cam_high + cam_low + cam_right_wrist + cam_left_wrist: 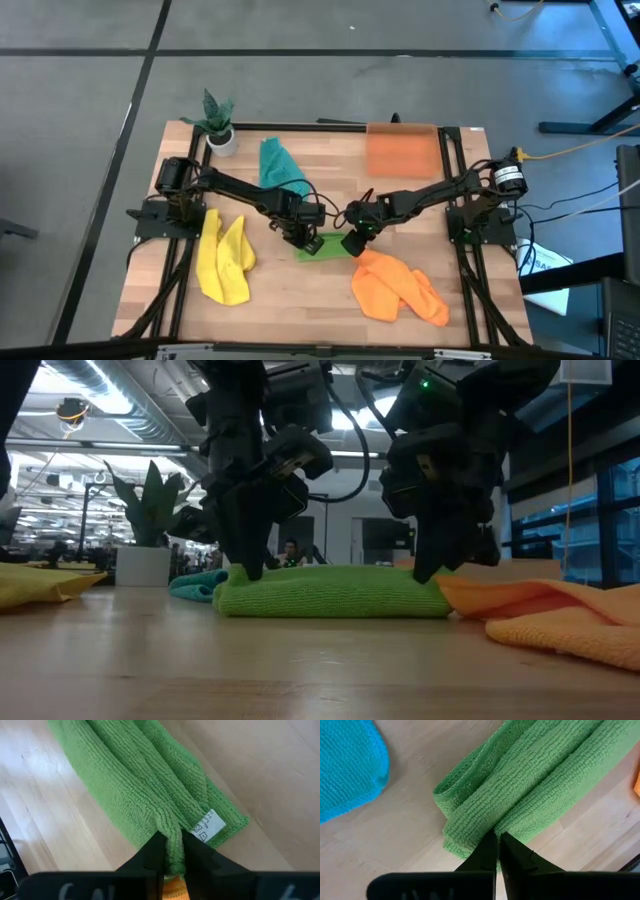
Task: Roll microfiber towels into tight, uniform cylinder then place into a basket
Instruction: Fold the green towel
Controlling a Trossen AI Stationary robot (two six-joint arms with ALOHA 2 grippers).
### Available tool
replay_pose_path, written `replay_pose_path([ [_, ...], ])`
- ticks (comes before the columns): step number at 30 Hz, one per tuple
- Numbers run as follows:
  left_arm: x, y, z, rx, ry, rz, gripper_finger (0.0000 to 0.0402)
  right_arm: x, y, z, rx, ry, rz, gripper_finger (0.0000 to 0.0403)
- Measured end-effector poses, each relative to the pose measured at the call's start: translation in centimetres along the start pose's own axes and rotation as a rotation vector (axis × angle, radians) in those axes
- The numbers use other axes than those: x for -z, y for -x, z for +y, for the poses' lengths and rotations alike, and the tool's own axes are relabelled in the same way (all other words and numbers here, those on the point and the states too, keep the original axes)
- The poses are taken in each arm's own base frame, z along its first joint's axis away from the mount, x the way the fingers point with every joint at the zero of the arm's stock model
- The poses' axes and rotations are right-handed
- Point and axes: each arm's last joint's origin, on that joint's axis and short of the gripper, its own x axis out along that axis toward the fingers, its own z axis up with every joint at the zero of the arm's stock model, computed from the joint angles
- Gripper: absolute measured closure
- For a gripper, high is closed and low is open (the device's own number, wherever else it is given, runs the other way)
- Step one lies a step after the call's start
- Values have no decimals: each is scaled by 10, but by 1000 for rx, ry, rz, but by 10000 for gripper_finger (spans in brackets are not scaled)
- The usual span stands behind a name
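The bright green microfiber towel lies on the table's middle as a folded, partly rolled strip. My left gripper stands shut at its left end, pointing steeply down. At the towel's right end, near the white label, my right gripper is shut on a ridge of the cloth. Loose on the wood lie a yellow towel, a teal towel and an orange towel. The orange basket stands at the far edge. My left gripper touches the green towel's near long side with its shut fingertips, at the seam between two layers, slanting down from above. Whether any cloth sits between the tips, I cannot tell. The towel lies flat on the table. My right gripper pinches a raised ridge of the green towel between its two fingers, close to the labelled end. The fingers slant down from above and lie across the strip. The cloth puckers into folds toward the fingers, and the rest of the towel lies on the table.
A potted plant stands at the far left corner. The orange towel lies right beside the green strip's right end. Bare wood shows along the near edge between the yellow and orange towels.
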Motion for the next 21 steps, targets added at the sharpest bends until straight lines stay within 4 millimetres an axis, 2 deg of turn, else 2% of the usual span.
replay_pose_path([
  [13,-5,1,2,-6,80,-22,330,0,0,0,-2,-16,-5,237],
  [17,-11,5,6,-10,101,-52,327,0,0,0,-1,-18,-4,220],
  [21,-10,18,4,2,89,-97,327,0,0,0,-1,-18,-3,217],
])
